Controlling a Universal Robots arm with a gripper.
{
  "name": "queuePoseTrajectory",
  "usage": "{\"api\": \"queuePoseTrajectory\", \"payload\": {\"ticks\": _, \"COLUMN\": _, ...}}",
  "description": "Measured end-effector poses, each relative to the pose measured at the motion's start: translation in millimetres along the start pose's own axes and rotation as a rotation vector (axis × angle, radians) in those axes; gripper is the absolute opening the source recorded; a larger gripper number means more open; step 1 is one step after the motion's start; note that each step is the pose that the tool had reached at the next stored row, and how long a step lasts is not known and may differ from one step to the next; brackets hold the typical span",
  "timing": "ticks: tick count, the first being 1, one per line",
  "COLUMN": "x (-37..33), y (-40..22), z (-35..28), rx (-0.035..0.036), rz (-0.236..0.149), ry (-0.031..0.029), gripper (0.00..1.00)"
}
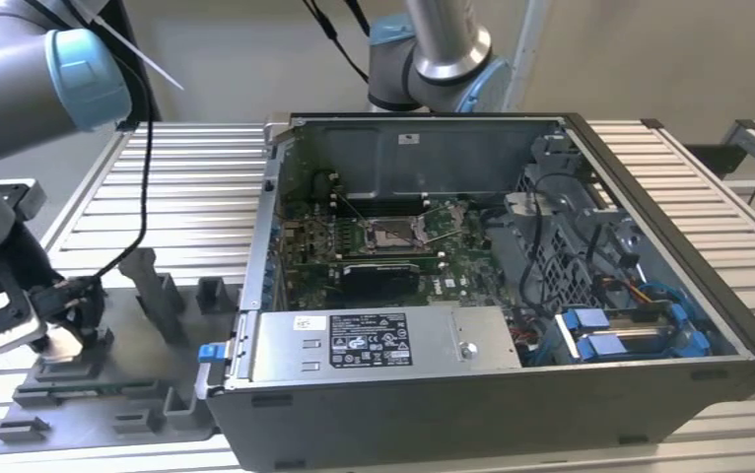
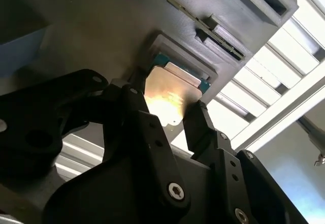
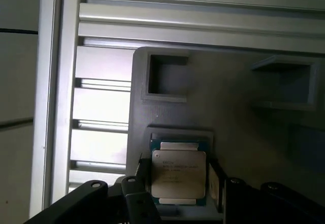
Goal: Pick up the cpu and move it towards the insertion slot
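The room is plain, with pale walls behind a ribbed aluminium counter that carries everything. At the exterior view's left, the grey jointed arm bends down and sets its black tool low over a grey moulded plastic tray. In both wrist views the tool straddles the small square cpu, whose silvery metal face has a green-edged board beneath it. The cpu lies flat in a shallow square pocket of the tray. Whether the tool is already clamped on the chip or merely bracketing it, I cannot tell. I judge this to be the pick-up step, with the chip not yet raised. Getting it out would call for an even hold on two opposite edges and a straight rise clear of the pocket walls. Further right lies the open grey metal computer case. Deep inside it sits the insertion slot, a silver-framed square socket on green circuit board, well apart from the tray. From this side the chip shows as a bright patch between the tool's fingertips, the arm runs off the edge, and the socket's lever position is hard to make out.
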State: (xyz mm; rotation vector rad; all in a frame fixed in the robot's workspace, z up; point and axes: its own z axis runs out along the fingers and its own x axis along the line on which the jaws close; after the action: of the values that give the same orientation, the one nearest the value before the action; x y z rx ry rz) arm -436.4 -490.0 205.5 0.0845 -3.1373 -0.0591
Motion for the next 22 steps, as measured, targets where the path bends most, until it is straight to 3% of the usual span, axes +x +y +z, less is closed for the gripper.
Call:
{"api": "queuePoseTrajectory", "payload": {"ticks": 3, "x": 0.0, "y": 0.4, "z": -10.7, "rx": 0.0000, "rz": 0.004, "ry": 0.0002, "gripper": 0.00}}
{"api": "queuePoseTrajectory", "payload": {"ticks": 22, "x": 0.2, "y": 3.6, "z": -96.8, "rx": 0.0000, "rz": 0.005, "ry": 0.0001, "gripper": 0.00}}
